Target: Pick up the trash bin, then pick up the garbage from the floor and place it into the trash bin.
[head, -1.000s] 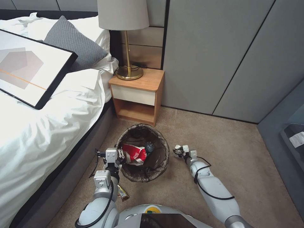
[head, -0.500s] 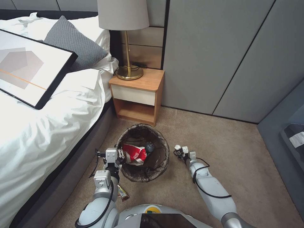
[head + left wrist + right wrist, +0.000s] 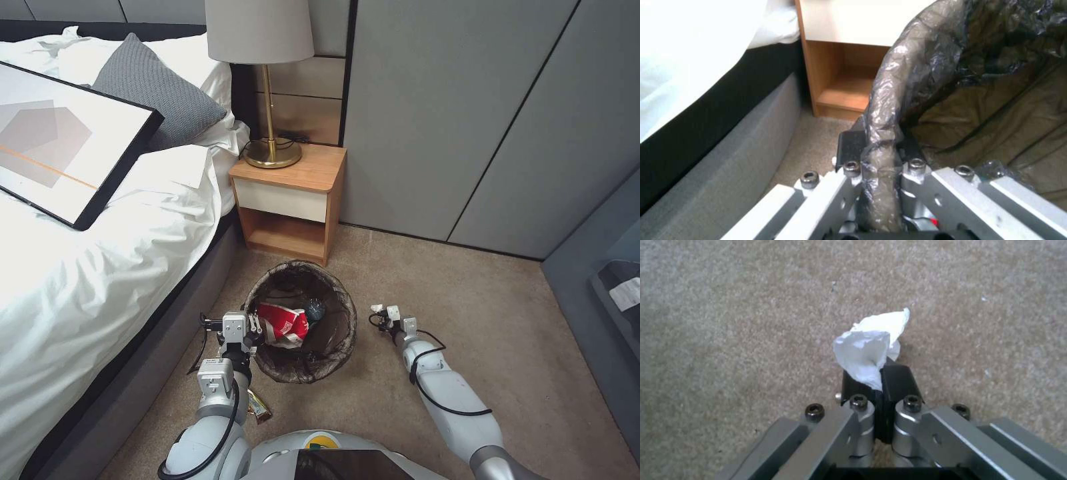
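Item 1: left tool [image 3: 251, 327]. We are keeping it clamped on the left rim of the small round bin with the dark brown plastic liner bag [image 3: 333, 347]. In the left wrist view the pads [image 3: 849, 146] are pinching a fold of liner and rim between them, fully closed on it.

Item 2: the bin. It is sitting just to the right of the left tool, on the beige carpet [image 3: 467, 300], between the grey bed base [image 3: 167, 313] and the right arm. Inside it we are seeing a red-and-white packet [image 3: 283, 323] and what looks like a dark crumpled bottle [image 3: 313, 309].

Item 3: right tool [image 3: 385, 313]. We are holding it low over the carpet, just beside the bin's outer wall. Its jaws are closed on a crumpled white tissue scrap [image 3: 871, 346], which is sticking out past the tips.

Item 4: yellow snack wrapper [image 3: 259, 407]. It is lying on the carpet behind the left tool, near the left arm.

Step in hand, as we judge it: gripping the tissue low at the carpet. The next move calls for lifting the right tool above the rim, swinging it across over the opening, and only then parting the jaws, while the left tool steadies the bin.
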